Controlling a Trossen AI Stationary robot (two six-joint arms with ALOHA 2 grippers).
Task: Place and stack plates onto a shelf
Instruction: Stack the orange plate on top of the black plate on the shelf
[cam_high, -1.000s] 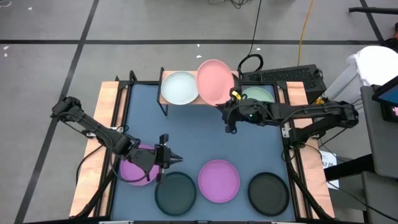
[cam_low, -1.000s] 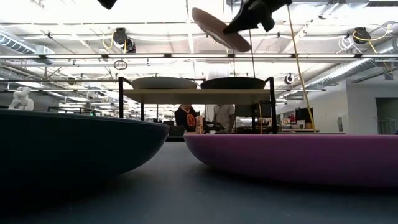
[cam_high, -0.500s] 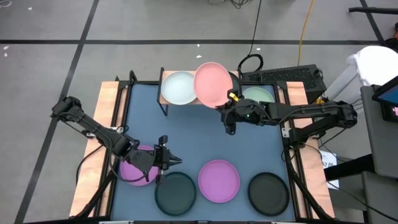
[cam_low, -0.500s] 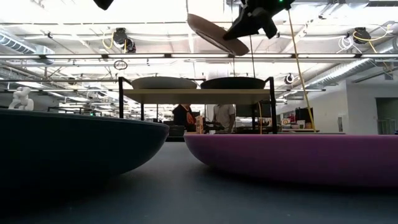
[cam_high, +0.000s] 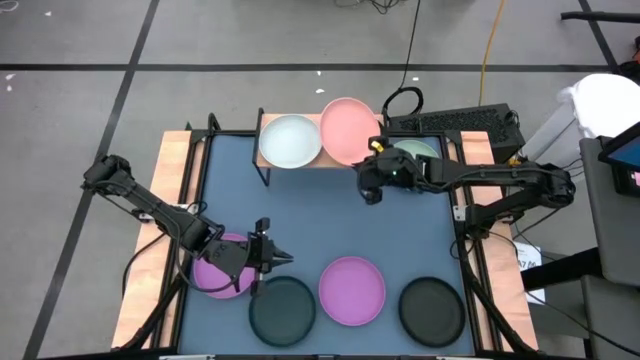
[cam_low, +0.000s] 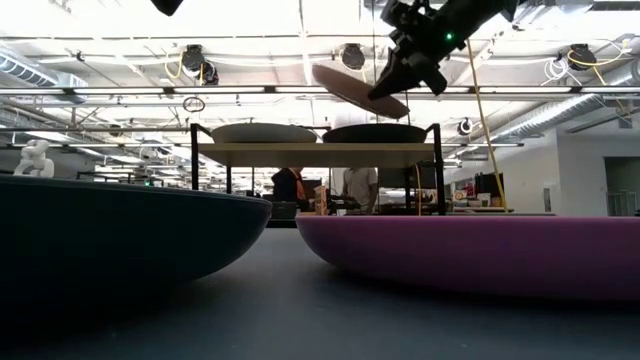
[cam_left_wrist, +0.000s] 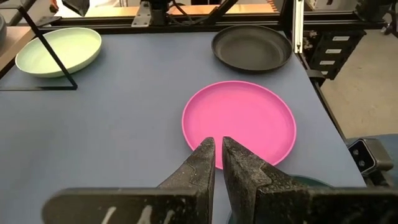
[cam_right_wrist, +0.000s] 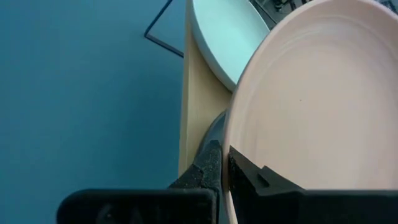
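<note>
Pink plate (cam_high: 349, 130) held tilted over the shelf's (cam_high: 300, 162) right half, above a dark plate (cam_low: 375, 132).

It is pinched by its near rim in the right gripper (cam_high: 372, 172), its far edge highest, a white plate (cam_high: 289, 141) beside it. The left gripper (cam_high: 268, 257), fingers nearly closed and empty, is kept well apart beside a purple plate (cam_high: 215, 275).

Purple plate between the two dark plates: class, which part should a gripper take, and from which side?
Probably the raised rim of the purple plate, one finger inside, one outside, since it lies flat and shallow. Come from above on the edge facing the shelf: dark plates flank its sides.
</note>
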